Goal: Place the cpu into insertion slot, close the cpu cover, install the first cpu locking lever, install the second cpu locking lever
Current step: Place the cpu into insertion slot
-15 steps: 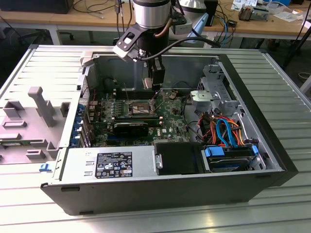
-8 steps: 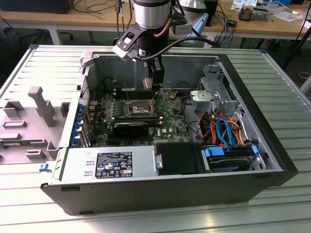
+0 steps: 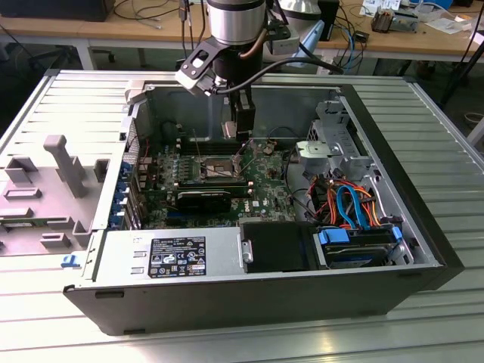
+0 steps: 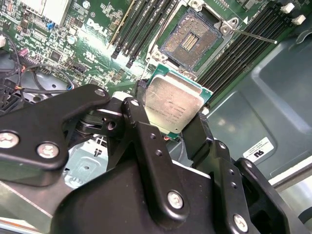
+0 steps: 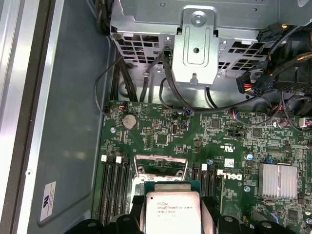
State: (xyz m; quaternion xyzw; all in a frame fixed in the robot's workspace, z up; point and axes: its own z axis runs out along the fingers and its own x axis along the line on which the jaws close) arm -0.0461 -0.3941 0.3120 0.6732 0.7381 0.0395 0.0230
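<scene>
Step one, placing, is in hand. In the exterior view the slot (image 3: 215,168) lies uncovered; at its 1 o'clock hangs the claw (image 3: 243,134), clamped on the cpu (image 4: 173,105) — seating likely calls for squaring chip to slot.

Ribbed metal table (image 3: 446,159) is standing in front of a long wooden workbench (image 3: 91,30)
Light is glancing off the table's grooved slats and pooling brightest along the near edge, while the pale workbench is running across the back of the room on a white leg (image 3: 95,57), carrying loose cables (image 3: 349,38) and small clutter (image 3: 393,19); the space beneath it is lying in deep shadow
</scene>
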